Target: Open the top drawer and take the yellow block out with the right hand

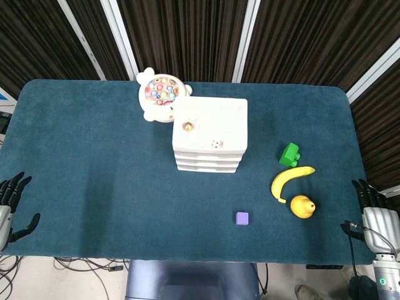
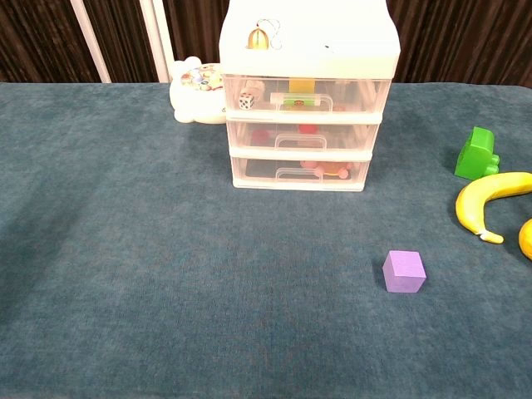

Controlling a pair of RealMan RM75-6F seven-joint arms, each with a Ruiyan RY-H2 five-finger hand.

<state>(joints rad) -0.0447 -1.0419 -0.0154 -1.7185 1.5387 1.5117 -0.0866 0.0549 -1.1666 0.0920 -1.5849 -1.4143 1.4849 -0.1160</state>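
Note:
A white three-drawer cabinet (image 1: 210,134) (image 2: 305,91) stands at the table's middle back, all drawers pushed in. Through the clear front of the top drawer (image 2: 306,98) a yellow block (image 2: 301,85) shows, with a white die (image 2: 246,101) to its left. My left hand (image 1: 10,201) hangs open at the table's near left edge, fingers spread. My right hand (image 1: 373,212) sits open at the near right edge, far from the cabinet. Neither hand shows in the chest view.
A green block (image 1: 289,154) (image 2: 477,154), a banana (image 1: 289,180) (image 2: 485,202) and a yellow pear-like fruit (image 1: 302,206) lie right of the cabinet. A purple cube (image 1: 242,218) (image 2: 404,272) sits in front. A round toy game (image 1: 162,94) (image 2: 196,90) stands behind the cabinet's left.

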